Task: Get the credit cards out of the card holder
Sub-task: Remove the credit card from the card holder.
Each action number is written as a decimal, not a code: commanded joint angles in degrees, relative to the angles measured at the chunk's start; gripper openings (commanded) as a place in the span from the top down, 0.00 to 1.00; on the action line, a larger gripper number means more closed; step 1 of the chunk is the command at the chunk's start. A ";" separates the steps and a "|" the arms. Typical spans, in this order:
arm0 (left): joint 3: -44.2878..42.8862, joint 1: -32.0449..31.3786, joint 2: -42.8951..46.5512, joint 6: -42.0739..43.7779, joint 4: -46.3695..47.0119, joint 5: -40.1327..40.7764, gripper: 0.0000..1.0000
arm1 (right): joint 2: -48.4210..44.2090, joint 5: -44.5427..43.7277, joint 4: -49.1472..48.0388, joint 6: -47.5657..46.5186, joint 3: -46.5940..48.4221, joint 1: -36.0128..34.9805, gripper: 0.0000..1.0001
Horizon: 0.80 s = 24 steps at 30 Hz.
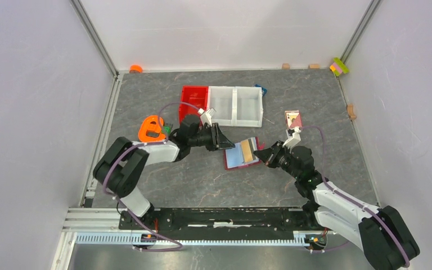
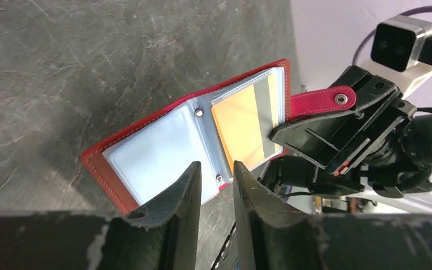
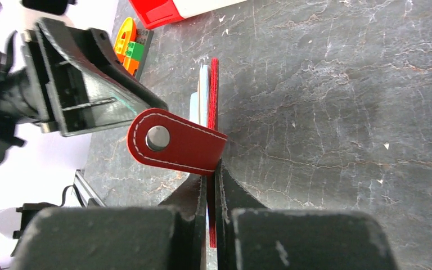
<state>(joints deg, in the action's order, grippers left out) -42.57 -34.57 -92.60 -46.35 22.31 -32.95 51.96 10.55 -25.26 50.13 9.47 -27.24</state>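
Plainly, the open card holder point(image 2: 163, 152) sleeves a tan-orange credit card point(image 2: 239, 132)

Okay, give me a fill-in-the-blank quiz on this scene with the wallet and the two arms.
The card holder is ____, not folded shut.
The right pincer is shut on the ____.
The tan-orange card sits ____ a clear sleeve.
The left pincer, open, holds ____.
Missing: open; card holder; inside; nothing.
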 commanded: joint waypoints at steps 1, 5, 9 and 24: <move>3.73 0.37 -6.00 -10.60 26.83 -9.60 0.67 | 1.38 1.50 -7.96 1.99 -0.17 0.02 1.00; 3.89 0.76 -11.24 -12.34 31.97 -12.23 0.67 | 4.23 2.83 -13.21 2.34 -1.90 0.00 1.00; 4.13 1.40 -11.88 -9.27 29.15 -11.98 0.66 | 9.76 4.01 -16.20 0.78 -1.34 0.01 1.00; -2.36 1.77 -12.70 8.73 -3.38 0.98 0.64 | 26.42 11.49 -13.63 -18.14 6.79 -0.01 0.90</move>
<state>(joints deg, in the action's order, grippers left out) -42.39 -33.17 -104.64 -42.87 23.79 -34.52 77.47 19.75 -40.38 40.97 12.75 -27.27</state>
